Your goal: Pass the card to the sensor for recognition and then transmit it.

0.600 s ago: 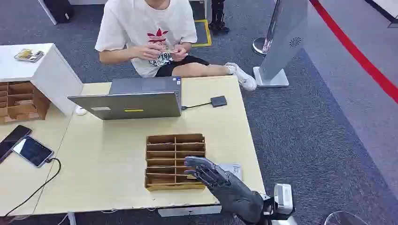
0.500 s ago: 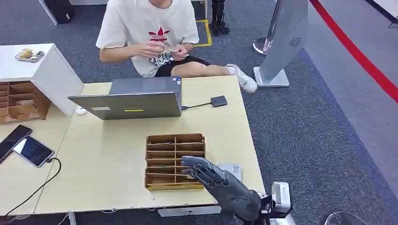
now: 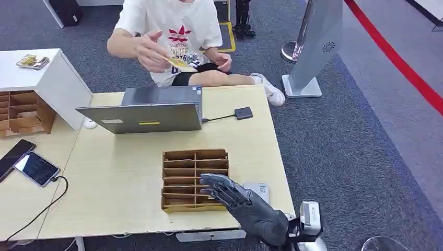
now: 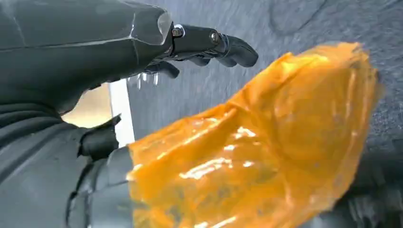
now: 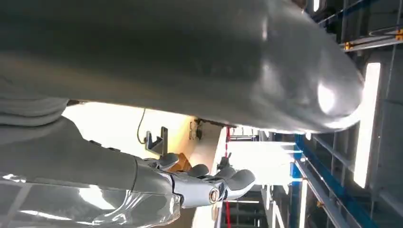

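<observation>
My right hand (image 3: 229, 195) hovers palm down over the near right corner of the wooden divider box (image 3: 183, 170), fingers spread and holding nothing; the right wrist view shows its fingers (image 5: 209, 183) stretched out. A pale flat device lies on the table just right of the box, partly hidden by that hand. The small black sensor (image 3: 243, 113) sits at the far right of the table, wired to the laptop (image 3: 143, 116). Across the table a seated person holds up a yellow card (image 3: 180, 64). My left hand (image 4: 209, 45) hangs by the table's edge over the carpet, holding nothing.
The yellow table (image 3: 115, 178) carries a phone (image 3: 36, 168) with a cable at the left. A white cabinet (image 3: 47, 78) and another wooden box (image 3: 21, 112) stand far left. A grey sign stand (image 3: 313, 47) rises beyond the table's right corner.
My right hand has crept a little to the left over the divider box. The person has raised one arm and now holds a yellow card out in front.
</observation>
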Controlling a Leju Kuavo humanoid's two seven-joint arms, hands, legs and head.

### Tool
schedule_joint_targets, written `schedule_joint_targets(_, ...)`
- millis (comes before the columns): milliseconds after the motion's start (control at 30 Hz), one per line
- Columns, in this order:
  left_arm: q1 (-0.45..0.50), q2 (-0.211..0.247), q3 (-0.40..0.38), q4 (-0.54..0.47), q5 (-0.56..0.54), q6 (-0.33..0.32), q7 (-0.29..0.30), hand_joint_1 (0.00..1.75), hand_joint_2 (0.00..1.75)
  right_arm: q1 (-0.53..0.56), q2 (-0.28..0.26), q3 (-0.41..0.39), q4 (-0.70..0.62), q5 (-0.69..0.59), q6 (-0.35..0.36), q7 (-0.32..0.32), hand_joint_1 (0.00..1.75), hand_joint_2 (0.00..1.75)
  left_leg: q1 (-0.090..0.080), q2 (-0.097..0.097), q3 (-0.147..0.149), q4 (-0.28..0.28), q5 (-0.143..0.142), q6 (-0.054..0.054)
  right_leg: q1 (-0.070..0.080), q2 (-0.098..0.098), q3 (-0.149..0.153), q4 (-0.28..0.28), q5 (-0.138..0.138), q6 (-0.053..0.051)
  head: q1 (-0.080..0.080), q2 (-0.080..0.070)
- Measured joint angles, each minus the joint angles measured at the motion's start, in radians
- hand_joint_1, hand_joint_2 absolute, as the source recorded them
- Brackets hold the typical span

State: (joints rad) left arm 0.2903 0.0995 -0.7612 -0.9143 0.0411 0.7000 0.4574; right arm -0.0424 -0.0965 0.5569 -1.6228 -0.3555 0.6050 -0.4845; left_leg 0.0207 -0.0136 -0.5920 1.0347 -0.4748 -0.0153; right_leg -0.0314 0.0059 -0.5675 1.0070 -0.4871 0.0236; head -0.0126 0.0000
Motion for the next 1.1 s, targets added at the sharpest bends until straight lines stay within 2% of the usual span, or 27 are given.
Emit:
schedule_joint_targets(133,-0.033,-0.007,-0.065,0.051,-0.005,0.0,0.012,0.0,0.0,0.007,0.0,-0.01,-0.001,0.009,0.003,0.002,0.0,0.0,0.0,0.0,0.0,0.0,0.0,0.0,0.0,0.0,0.0,0.0,0.0,0.0,0.0,0.0)
schedule_joint_targets(367,-0.038,-0.002,-0.1,0.056,0.0,0.0,0.037,0.0,0.0,0.02,0.0,-0.028,-0.002,0.0,-0.008,0.024,0.0,0.0,0.0,0.0,0.0,0.0,0.0,0.0,0.0,0.0,0.0,0.0,0.0,0.0,0.0,0.0)
schedule_joint_targets(400,-0.038,-0.001,-0.104,0.056,0.003,0.0,0.041,0.0,0.0,0.021,0.0,-0.031,-0.002,-0.002,-0.015,0.031,0.0,1.75,0.0,0.0,0.0,0.0,0.0,0.0,0.0,0.0,0.0,0.0,0.0,0.0,0.0,0.0)
schedule_joint_targets(567,-0.04,0.005,-0.12,0.056,0.048,0.0,0.054,0.0,0.0,0.017,0.0,-0.04,-0.012,-0.008,-0.072,0.066,0.0,1.75,0.0,0.0,0.0,0.0,0.0,0.0,0.0,0.0,0.0,0.0,0.0,0.0,0.0,0.0)
schedule_joint_targets(700,-0.058,0.008,-0.138,0.078,0.11,-0.001,0.014,0.0,0.0,-0.001,0.0,-0.042,-0.027,0.023,-0.16,0.099,0.0,1.75,0.0,0.0,0.0,0.0,0.0,0.0,0.0,0.0,0.0,0.0,0.0,0.0,0.0,0.0)
schedule_joint_targets(833,-0.078,0.007,-0.151,0.121,0.172,-0.002,-0.026,0.0,0.0,-0.036,0.001,-0.043,-0.047,0.123,-0.325,0.132,0.0,1.75,0.0,0.0,0.0,0.0,0.0,0.0,0.0,0.0,0.0,0.0,0.0,0.0,0.0,0.0)
schedule_joint_targets(900,-0.086,0.006,-0.16,0.137,0.187,-0.002,-0.034,0.0,0.0,-0.054,0.003,-0.042,-0.051,0.163,-0.374,0.137,0.0,1.75,0.0,0.0,0.0,0.0,0.0,0.0,0.0,0.0,0.0,0.0,0.0,0.0,0.0,0.0)
schedule_joint_targets(933,-0.091,0.005,-0.166,0.146,0.196,-0.002,-0.035,0.0,0.0,-0.064,0.004,-0.04,-0.057,0.224,-0.426,0.143,0.0,1.75,0.0,0.0,0.0,0.0,0.0,0.0,0.0,0.0,0.0,0.0,0.0,0.0,0.0,0.0)
schedule_joint_targets(1033,-0.101,-0.001,-0.18,0.157,0.201,-0.001,-0.017,0.0,0.0,-0.1,0.019,-0.032,-0.07,0.412,-0.588,0.174,0.0,1.75,0.0,0.0,0.0,0.0,0.0,0.0,0.0,0.0,0.0,0.0,0.0,0.0,0.0,0.0)
schedule_joint_targets(1100,-0.106,-0.002,-0.195,0.157,0.19,0.0,0.013,0.0,0.0,-0.123,0.032,-0.024,-0.08,0.513,-0.662,0.194,0.0,1.75,0.0,0.0,0.0,0.0,0.0,0.0,0.0,0.0,0.0,0.0,0.0,0.0,0.0,0.0)
